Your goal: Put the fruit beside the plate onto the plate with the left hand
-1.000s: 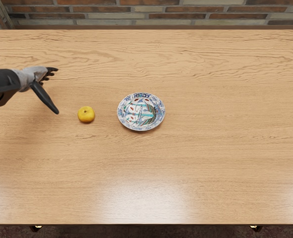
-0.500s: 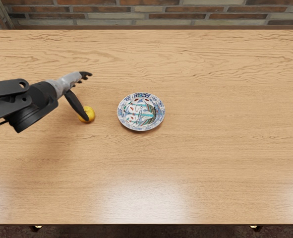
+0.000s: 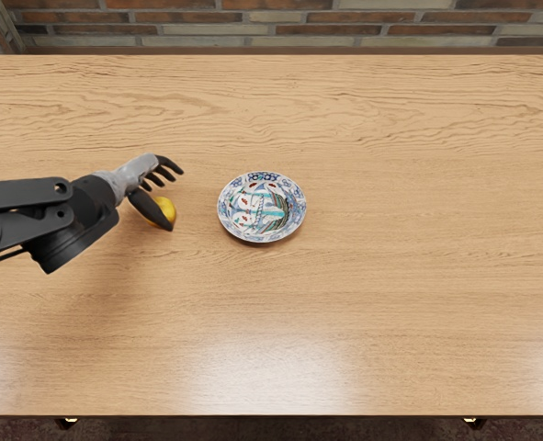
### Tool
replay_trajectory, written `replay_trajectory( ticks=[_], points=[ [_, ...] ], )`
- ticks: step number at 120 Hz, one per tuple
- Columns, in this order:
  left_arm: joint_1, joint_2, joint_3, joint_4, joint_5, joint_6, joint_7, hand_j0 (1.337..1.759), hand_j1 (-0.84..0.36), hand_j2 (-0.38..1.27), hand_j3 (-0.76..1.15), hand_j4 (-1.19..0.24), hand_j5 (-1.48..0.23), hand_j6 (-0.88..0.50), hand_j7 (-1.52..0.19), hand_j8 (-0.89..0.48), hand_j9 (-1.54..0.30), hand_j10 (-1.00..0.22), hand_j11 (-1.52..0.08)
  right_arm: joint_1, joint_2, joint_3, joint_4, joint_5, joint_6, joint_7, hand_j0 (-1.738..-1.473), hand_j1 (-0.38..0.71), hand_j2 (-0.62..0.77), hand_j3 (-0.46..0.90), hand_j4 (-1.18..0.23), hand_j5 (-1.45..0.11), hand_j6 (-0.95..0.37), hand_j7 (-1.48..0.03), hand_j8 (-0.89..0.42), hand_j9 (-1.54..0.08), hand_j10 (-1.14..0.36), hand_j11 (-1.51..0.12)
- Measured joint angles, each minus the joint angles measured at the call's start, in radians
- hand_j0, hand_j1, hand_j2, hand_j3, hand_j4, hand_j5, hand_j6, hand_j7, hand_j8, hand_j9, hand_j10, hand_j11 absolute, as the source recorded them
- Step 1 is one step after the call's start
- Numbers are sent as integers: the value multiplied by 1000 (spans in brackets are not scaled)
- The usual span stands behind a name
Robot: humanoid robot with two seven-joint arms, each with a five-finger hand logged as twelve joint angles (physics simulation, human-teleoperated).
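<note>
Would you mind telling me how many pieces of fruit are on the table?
1. The yellow fruit lies just left of the patterned plate, partly covered by the thumb of the left robot hand. Nothing else seems hidden, though the arm covers some table.

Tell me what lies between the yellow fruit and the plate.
Nothing. In the head view, only bare table shows between the fruit and the plate.

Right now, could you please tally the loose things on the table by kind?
Fruit: 1
Plate: 1
Total: 2
</note>
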Motion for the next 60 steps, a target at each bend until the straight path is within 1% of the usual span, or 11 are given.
replay_trajectory(
  ticks=[16,21,36,55,60],
  points=[
    [3,-1,1,-2,5,8,-1,1658,-104,78,0,-380,-493,-381,-493,-381,-493,-380,-493,0,0,0,0,0,0,0,-1658,-330,-3,0,-16,-20,-16,-20,-16,-20,-16,-20],
    [17,-4,2,-2,8,15,-1,1658,-115,80,0,-389,-505,-390,-504,-390,-504,-389,-504,0,0,0,0,0,0,0,-1658,-330,-3,0,-16,-20,-16,-20,-16,-20,-16,-20],
    [23,-6,4,-1,14,25,-1,1658,-149,85,0,-417,-541,-418,-541,-418,-541,-417,-541,0,0,0,0,0,0,0,-1658,-330,-3,0,-16,-20,-16,-20,-16,-20,-16,-20],
    [38,-6,5,0,16,29,-1,1658,-224,98,0,-479,-622,-480,-622,-480,-622,-479,-622,0,0,0,0,0,0,0,-1658,-330,-3,0,-16,-20,-16,-20,-16,-20,-16,-20],
    [38,-6,5,0,16,29,-1,1658,-240,101,0,-493,-640,-493,-640,-479,-640,-493,-640,0,0,0,0,0,0,0,-1658,-330,-3,0,-16,-20,-16,-20,-16,-20,-16,-20]
  ],
)
